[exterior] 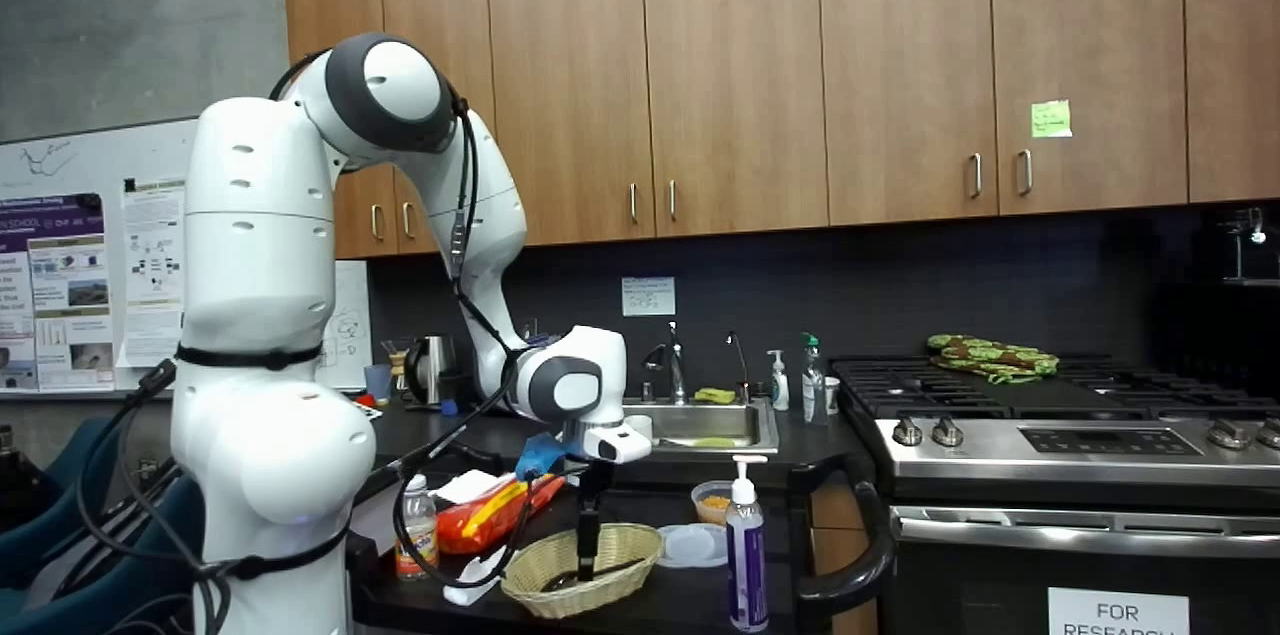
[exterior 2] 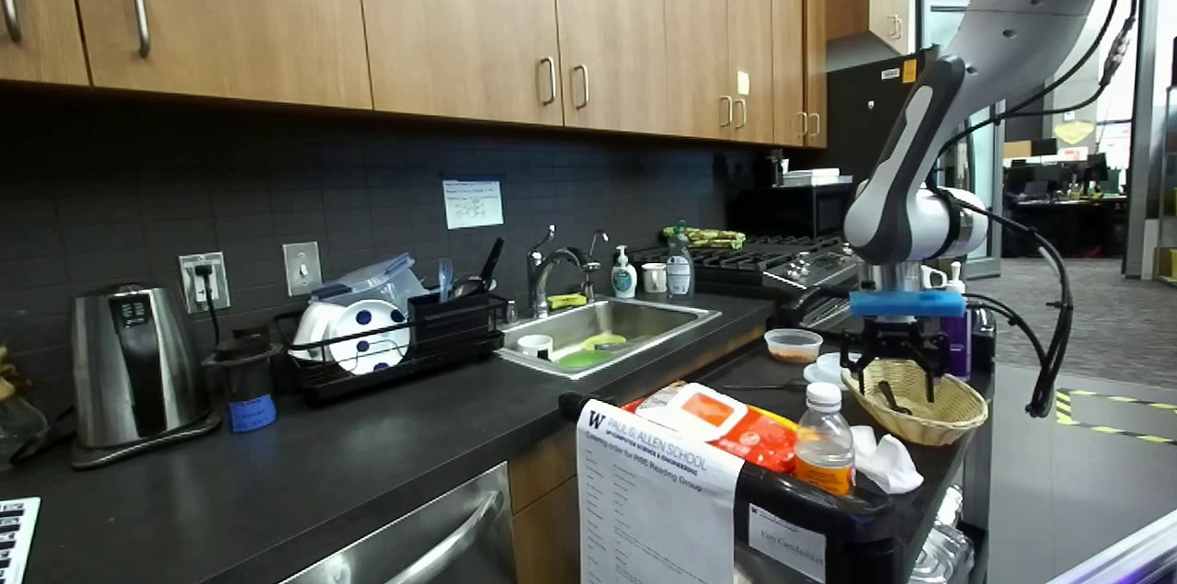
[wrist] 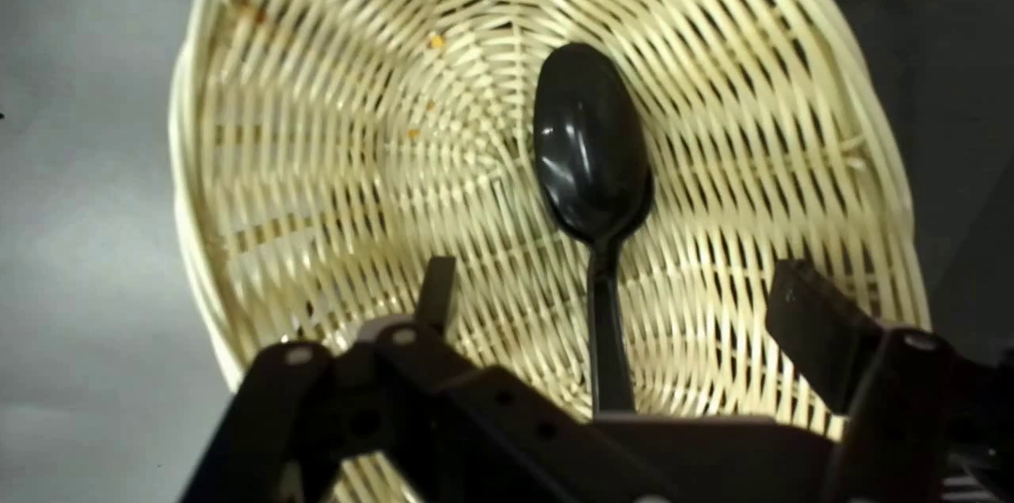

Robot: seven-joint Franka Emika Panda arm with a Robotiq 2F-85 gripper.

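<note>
A black plastic spoon [wrist: 590, 139] lies in a pale oval wicker basket [wrist: 190, 194], bowl toward the top of the wrist view. My gripper [wrist: 616, 285] is open above it, one finger on each side of the spoon's handle with gaps between. The handle's end is hidden behind the gripper's body. In both exterior views the gripper [exterior: 588, 565] points straight down into the basket [exterior: 590, 603]; the fingers [exterior 2: 930, 389] are spread over the spoon [exterior 2: 892, 397]. Whether the fingertips touch the weave I cannot tell. A few orange crumbs sit in the basket.
Around the basket on the black cart are a purple-labelled pump bottle [exterior: 747, 555], a white lid [exterior: 692, 546], a tub of orange food [exterior: 712, 503], a crumpled napkin [exterior 2: 887, 463], a red bag [exterior: 480, 520] and a clear bottle [exterior 2: 824, 441]. A sink [exterior 2: 644, 322] lies behind.
</note>
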